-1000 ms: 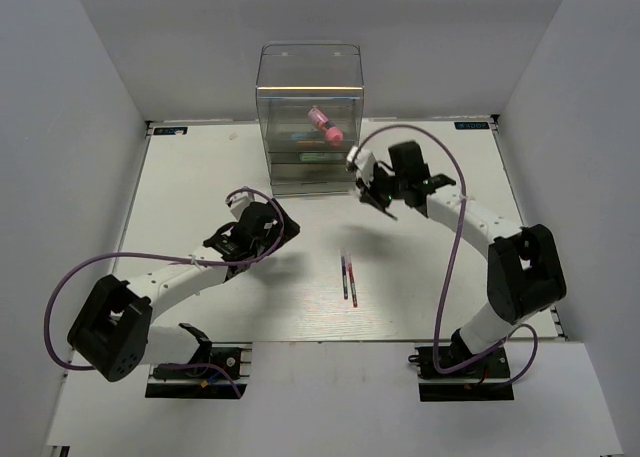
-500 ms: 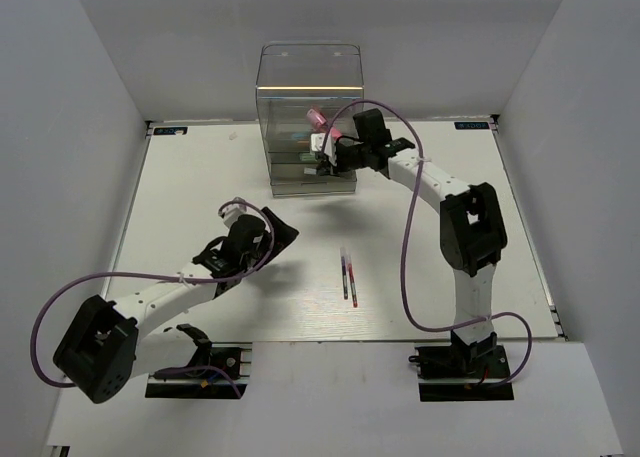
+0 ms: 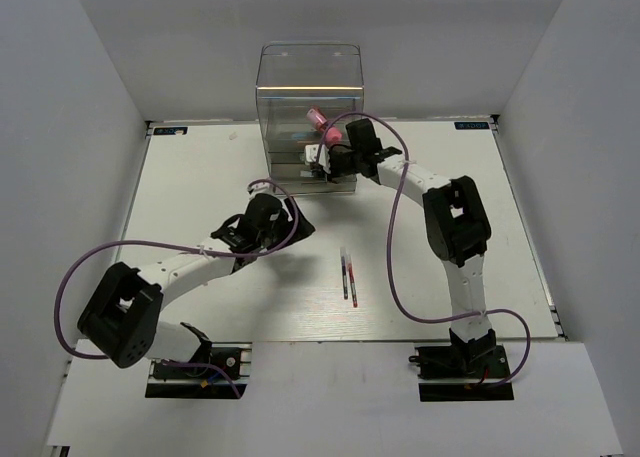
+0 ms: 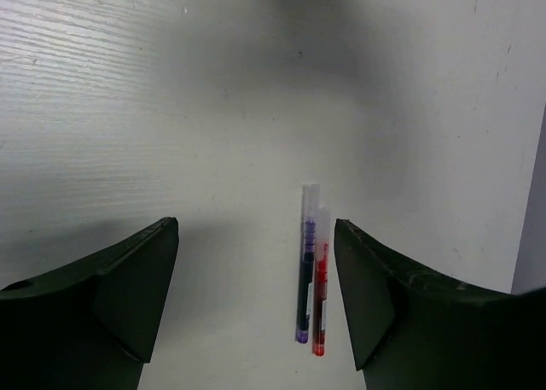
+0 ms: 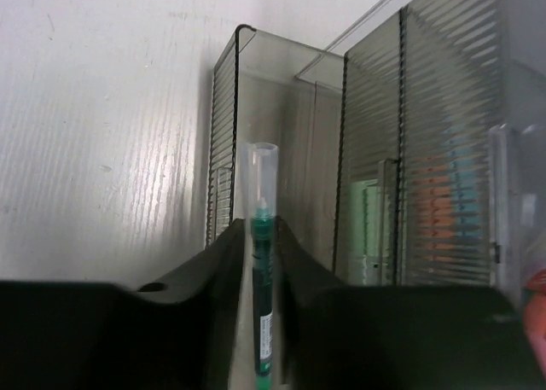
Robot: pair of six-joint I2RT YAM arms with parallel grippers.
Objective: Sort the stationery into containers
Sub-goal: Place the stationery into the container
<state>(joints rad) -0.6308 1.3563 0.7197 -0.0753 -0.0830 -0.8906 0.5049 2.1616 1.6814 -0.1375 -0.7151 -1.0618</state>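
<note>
The clear organiser (image 3: pixel 308 87) stands at the table's back, with a pink cylinder (image 3: pixel 325 127) in its upper compartment. My right gripper (image 3: pixel 318 160) is at the organiser's drawer front (image 5: pixel 375 151), opening around a thin green pen (image 5: pixel 261 270) that stands upright between its fingers. In the right wrist view, orange, light blue and pale green items blur behind the ribbed drawer walls. A purple pen (image 4: pixel 305 270) and a red pen (image 4: pixel 321 288) lie side by side on the table (image 3: pixel 200 177). My left gripper (image 4: pixel 256 296) hovers open over them, the pens near its right finger.
In the top view the two pens (image 3: pixel 348 279) lie mid-table, right of my left gripper (image 3: pixel 290 222). The right arm stretches from the near right edge up to the organiser. Grey walls enclose the table on three sides.
My right arm carried the green pen from right of the organiser to its drawer front. My left gripper swung right toward the two pens, and its jaws narrowed slightly.
</note>
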